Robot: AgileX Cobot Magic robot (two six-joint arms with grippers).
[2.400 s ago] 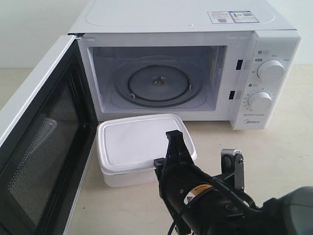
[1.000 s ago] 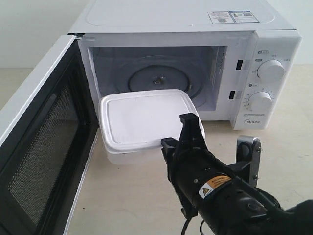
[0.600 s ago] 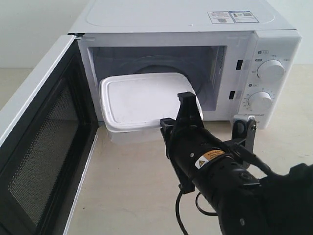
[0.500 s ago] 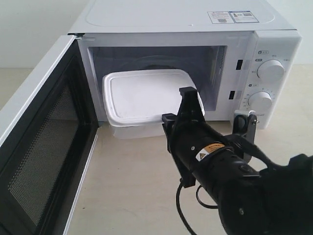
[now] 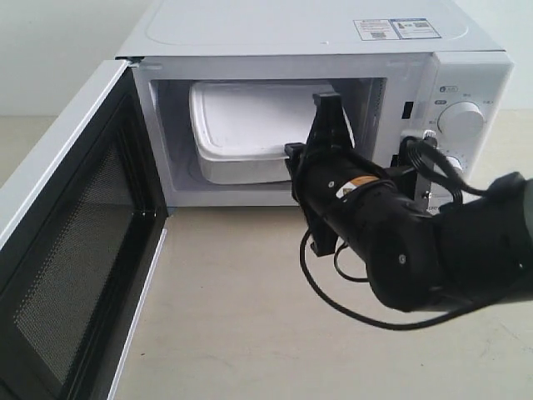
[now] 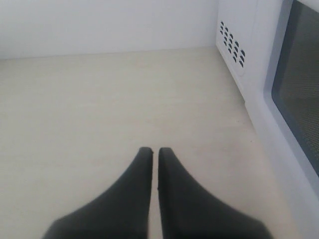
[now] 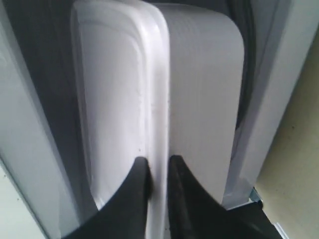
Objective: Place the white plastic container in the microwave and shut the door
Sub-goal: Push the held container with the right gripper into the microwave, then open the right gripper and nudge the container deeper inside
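inside the one microwave (image 5: 291,33), right jaws clamp the one white plastic container (image 5: 250,117) by its rim, left jaws together.

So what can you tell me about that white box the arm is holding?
The white plastic container is a shallow, rounded-corner rectangular box, translucent white, with a flat rimmed lid on. The right gripper pinches its rim at one edge, holding it inside the microwave cavity. Whether it touches the cavity floor cannot be told.
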